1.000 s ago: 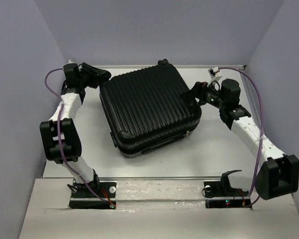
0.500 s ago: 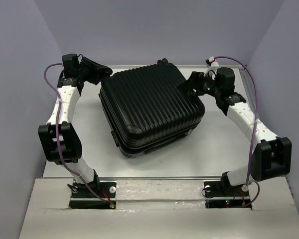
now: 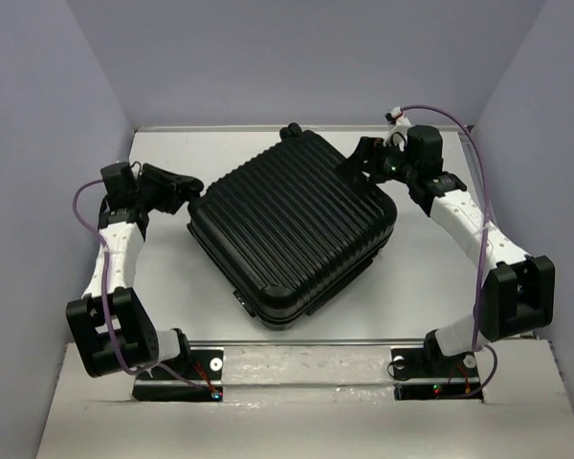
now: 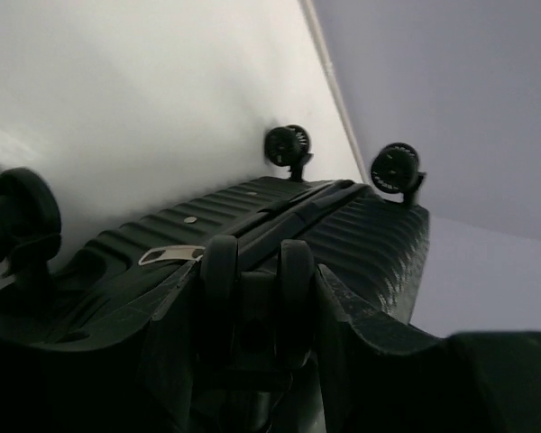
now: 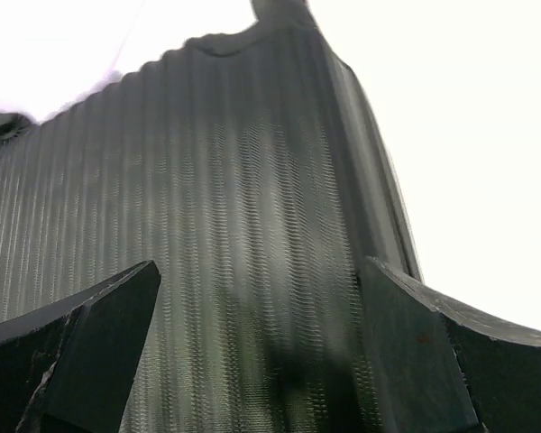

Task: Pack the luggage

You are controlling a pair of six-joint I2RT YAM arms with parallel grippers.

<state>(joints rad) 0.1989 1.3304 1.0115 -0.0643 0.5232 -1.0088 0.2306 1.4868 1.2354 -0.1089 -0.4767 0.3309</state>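
As I look out from the arm bases, the closed luggage lies flat on the desk, turned cornerwise, one corner toward me. At its left corner my left tool is clamped on a wheel. Farther back, my right tool stands wide apart at the far right edge; whether it touches, I cannot tell.

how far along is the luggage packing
Done: the luggage lies closed and flat on the table. In hand: left end effector grips a corner caster, right end effector stands open over the far right edge. Left: probably only positioning it.
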